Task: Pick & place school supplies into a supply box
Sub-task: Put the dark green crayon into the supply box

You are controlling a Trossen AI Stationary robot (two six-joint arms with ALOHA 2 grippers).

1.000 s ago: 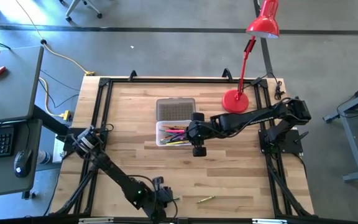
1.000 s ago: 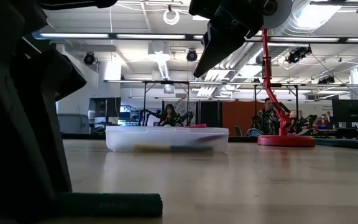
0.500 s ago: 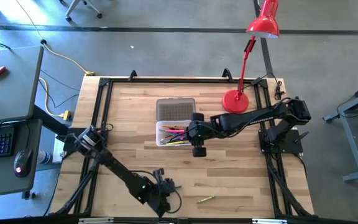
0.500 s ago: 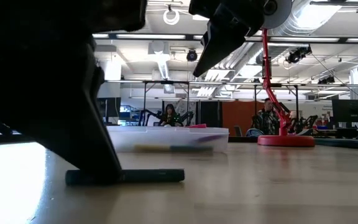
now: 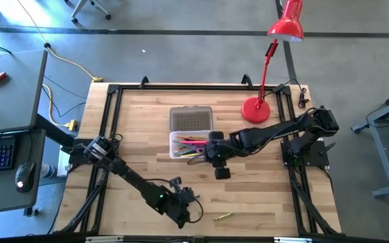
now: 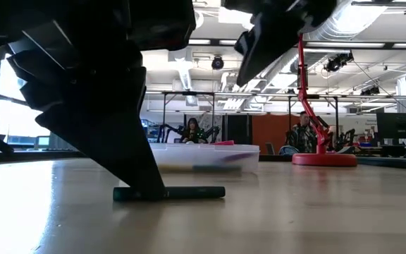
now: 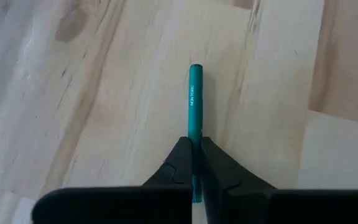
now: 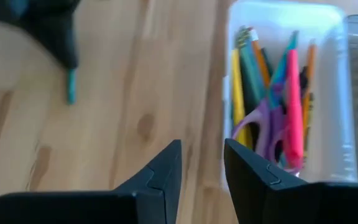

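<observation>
Wooden table (image 7: pixel 73 93): left gripper (image 7: pixel 196 149) pinches green marker (image 7: pixel 195 99) (wrist view)

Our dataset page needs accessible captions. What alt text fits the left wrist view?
The left gripper is closed on one end of a teal marker lying on the light wooden table; the marker's free end points away from the camera.

Slightly glossy wooden table (image 5: pixel 262 196), clear plastic supply box (image 5: pixel 175 151).
</observation>
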